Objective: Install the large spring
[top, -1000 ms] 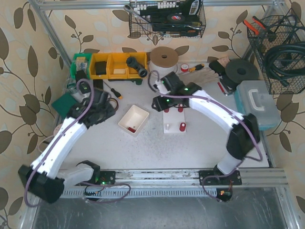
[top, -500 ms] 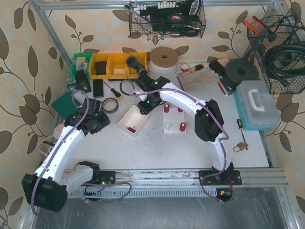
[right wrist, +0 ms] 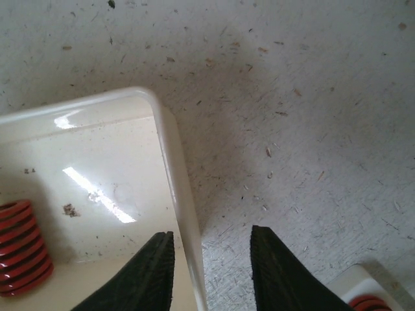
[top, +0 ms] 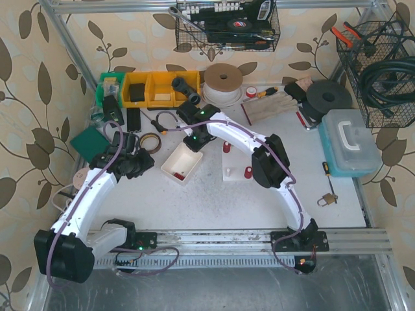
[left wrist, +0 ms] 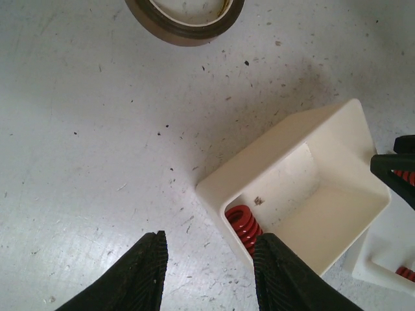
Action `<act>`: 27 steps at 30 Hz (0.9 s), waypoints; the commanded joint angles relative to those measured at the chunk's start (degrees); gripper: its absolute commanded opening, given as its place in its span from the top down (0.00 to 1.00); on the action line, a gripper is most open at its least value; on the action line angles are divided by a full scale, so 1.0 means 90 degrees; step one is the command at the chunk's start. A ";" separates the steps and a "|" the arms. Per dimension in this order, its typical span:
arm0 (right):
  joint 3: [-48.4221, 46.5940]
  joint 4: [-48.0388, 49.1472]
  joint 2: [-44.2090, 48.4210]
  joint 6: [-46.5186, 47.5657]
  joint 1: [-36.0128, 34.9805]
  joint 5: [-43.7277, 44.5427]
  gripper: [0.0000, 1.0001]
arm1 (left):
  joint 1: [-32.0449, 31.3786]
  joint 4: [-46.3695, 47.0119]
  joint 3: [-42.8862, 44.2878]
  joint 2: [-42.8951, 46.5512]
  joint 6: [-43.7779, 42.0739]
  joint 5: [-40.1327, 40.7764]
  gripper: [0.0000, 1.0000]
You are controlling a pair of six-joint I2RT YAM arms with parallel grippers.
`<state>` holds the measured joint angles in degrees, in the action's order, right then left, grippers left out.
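The large red spring [left wrist: 245, 227] lies inside the white bin [top: 188, 154], against its near left wall; it also shows in the right wrist view as the spring [right wrist: 19, 247]. My left gripper [left wrist: 207, 275] is open just left of the bin [left wrist: 272, 146], its right finger over the wall beside the spring. My right gripper [right wrist: 211, 272] is open at the bin's far right corner, one finger inside and one outside the thin wall [right wrist: 178, 188], not pressing it. The white fixture plate [top: 235, 162] with small red springs stands right of the bin.
A brown tape roll [top: 151, 142] lies just behind the left gripper. Yellow parts bins [top: 155, 87], a large tape roll [top: 224, 79] and tools line the back. A pale blue case [top: 350, 139] sits at the right, a padlock [top: 327, 197] in front of it.
My right arm swung left from the fixture plate to the bin's far corner and its jaws narrowed. The left gripper shifted forward, down to the bin's left side.
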<state>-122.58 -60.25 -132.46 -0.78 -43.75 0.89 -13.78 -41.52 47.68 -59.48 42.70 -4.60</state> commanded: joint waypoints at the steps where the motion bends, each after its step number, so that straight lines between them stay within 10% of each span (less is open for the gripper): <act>1: -0.0196 0.0092 -0.0178 -0.0189 -0.0037 0.0064 0.67 | 0.0103 0.0131 0.0064 0.0037 -0.0184 -0.0142 0.57; 17: 0.0057 0.0496 -0.0440 -0.0727 -0.0161 -0.0041 0.71 | 0.0144 -0.0008 0.0087 0.0097 -0.0246 -0.0115 0.58; 27: 0.0408 0.0535 -0.0185 -0.1605 -0.0160 0.0897 1.00 | 0.0183 -0.0094 0.0232 0.0047 -0.0320 -0.0112 0.58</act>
<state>-121.21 -55.90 -135.83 -10.35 -44.91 2.39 -12.69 -41.87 47.72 -59.53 41.67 -5.08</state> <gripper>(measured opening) 0.056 0.421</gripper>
